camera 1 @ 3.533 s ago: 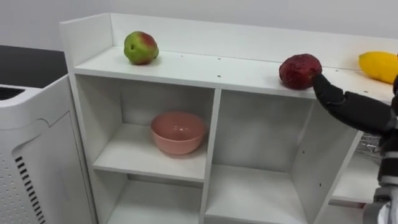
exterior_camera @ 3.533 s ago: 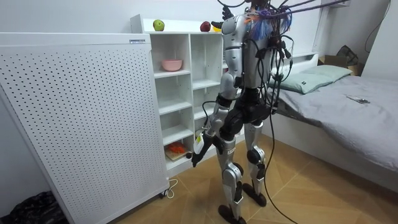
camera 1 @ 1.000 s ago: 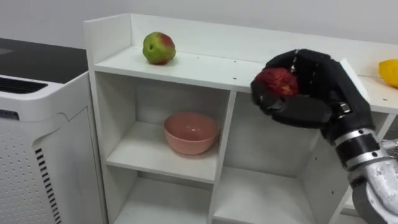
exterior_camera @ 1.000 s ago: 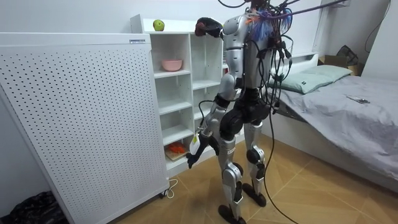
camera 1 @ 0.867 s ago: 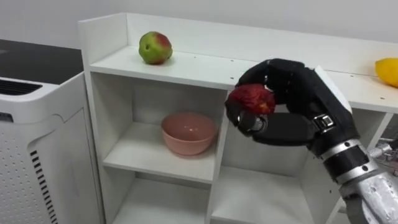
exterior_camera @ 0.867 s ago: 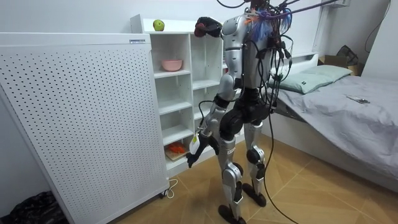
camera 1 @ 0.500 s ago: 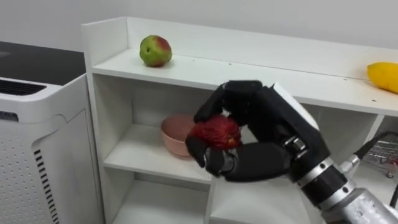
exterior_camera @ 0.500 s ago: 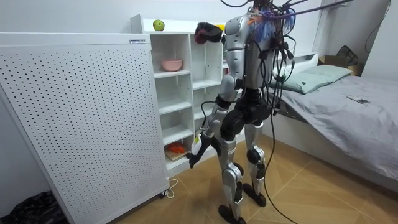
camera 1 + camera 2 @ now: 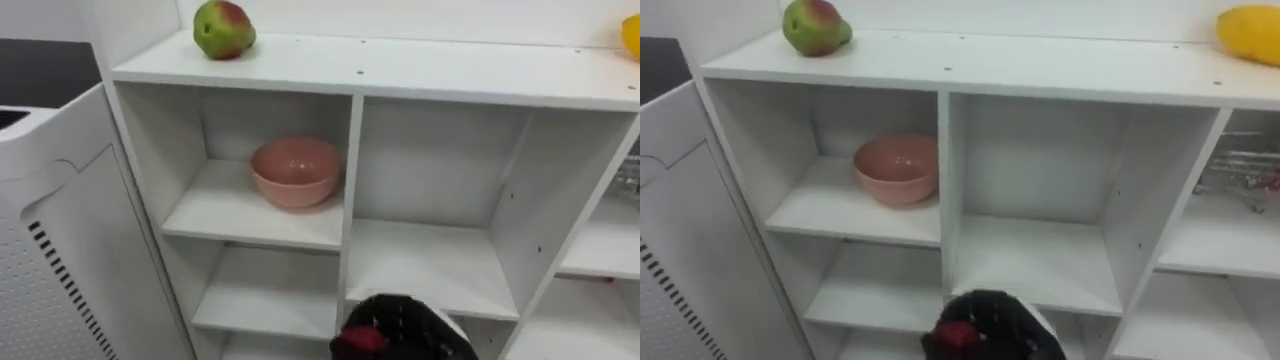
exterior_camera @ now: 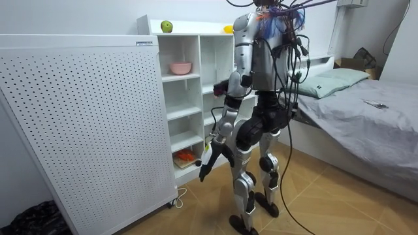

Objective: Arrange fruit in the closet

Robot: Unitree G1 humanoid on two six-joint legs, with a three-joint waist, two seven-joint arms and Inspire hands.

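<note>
**Carry step.** My right hand (image 9: 415,325), low in front of the closet (image 9: 450,75), has its dark fingers curled round the red fruit (image 9: 360,342). The fruit is held before the lower shelves and rests on no board. My left hand (image 10: 204,158) hangs by the thigh; it is open.

**Next move, as I judge it.** I should bring the fruit into a compartment, though I cannot tell which, and clear the shelf edge before I let go.

**The fruit.** It shows as a small deep-red patch between the fingers, dull rather than glossy. Most of its shape is hidden.
</note>
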